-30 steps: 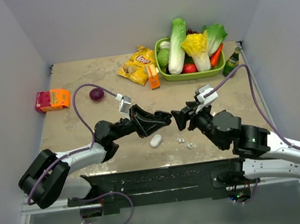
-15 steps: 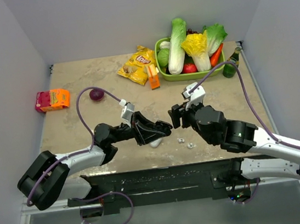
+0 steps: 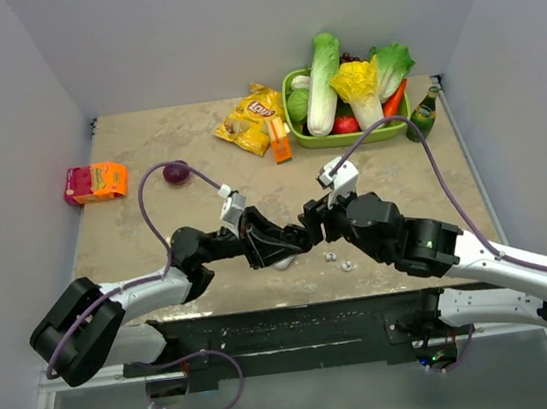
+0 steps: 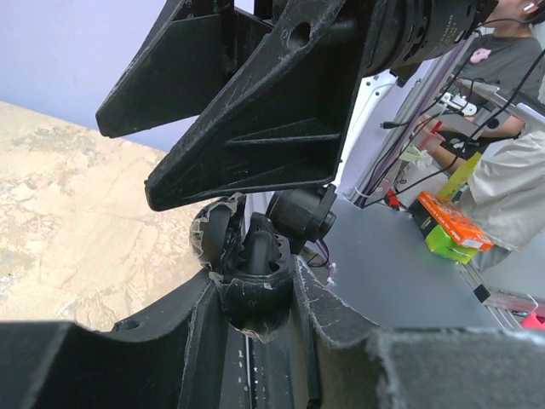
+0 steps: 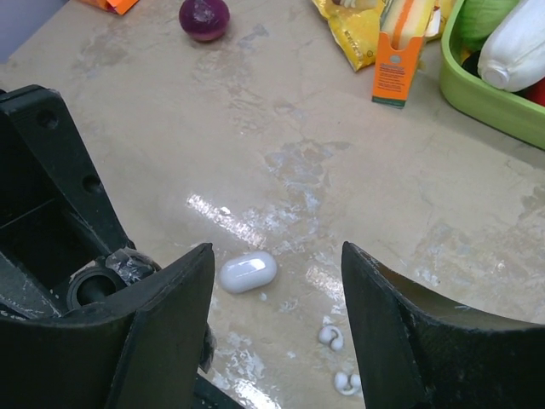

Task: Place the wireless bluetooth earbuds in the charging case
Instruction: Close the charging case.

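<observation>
The right end effector (image 5: 277,251) is spread wide and grips nothing. Its wrist camera looks down through the gap onto the beige marbled table (image 5: 358,196). There a glossy white pill-shaped charging case (image 5: 248,271) lies closed on its side. The two tiny white-grey wireless earbuds (image 5: 329,336) lie loose on the table nearer the camera, close to each other and a little apart from the case.

The overhead view shows the two arms meeting tip to tip near the table's front edge. There the left end effector (image 3: 297,245) covers part of the white case, so only the right wrist view shows the case clearly.

The left wrist view shows what the left end effector holds. Its fingers are drawn in narrow around a small black rounded object (image 4: 251,294) with clear film on it; what it is cannot be told. The right arm's black fingers (image 4: 255,145) loom just above it.

Further back stand a purple onion (image 5: 203,17), an orange carton (image 5: 398,68) and a green basket of vegetables (image 3: 317,139).
</observation>
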Available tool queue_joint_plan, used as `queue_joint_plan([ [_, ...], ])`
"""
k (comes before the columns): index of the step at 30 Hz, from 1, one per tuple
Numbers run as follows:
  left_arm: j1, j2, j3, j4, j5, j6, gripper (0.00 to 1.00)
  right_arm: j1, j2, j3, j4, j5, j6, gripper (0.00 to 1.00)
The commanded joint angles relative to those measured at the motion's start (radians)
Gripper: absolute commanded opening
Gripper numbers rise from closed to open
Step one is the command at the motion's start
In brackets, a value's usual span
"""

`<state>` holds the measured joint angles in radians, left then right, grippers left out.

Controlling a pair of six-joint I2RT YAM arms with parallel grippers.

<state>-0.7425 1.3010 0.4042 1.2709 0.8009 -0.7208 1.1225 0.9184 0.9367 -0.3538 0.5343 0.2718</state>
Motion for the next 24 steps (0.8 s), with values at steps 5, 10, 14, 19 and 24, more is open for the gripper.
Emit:
queue_joint_plan([
  [5, -0.006, -0.016, -0.004, 0.625, -0.008, 0.037, 0.0, -0.006, -0.004, 0.028, 0.026, -0.137, 0.0, 0.62],
  [10, -0.006, -0.006, -0.004, 0.624, -0.025, 0.043, 0.0, -0.006, -0.009, 0.022, 0.029, -0.161, -0.006, 0.61],
  [14, -0.006, -0.003, -0.004, 0.622, -0.026, 0.044, 0.0, -0.006, -0.024, 0.013, 0.029, -0.133, 0.006, 0.61],
  [19, -0.005, -0.012, -0.021, 0.552, -0.074, 0.067, 0.0, -0.007, -0.091, -0.024, 0.044, 0.102, 0.064, 0.68],
  [24, -0.005, -0.034, -0.085, 0.262, -0.364, 0.08, 0.0, -0.007, -0.132, -0.09, 0.079, 0.207, 0.078, 0.7],
])
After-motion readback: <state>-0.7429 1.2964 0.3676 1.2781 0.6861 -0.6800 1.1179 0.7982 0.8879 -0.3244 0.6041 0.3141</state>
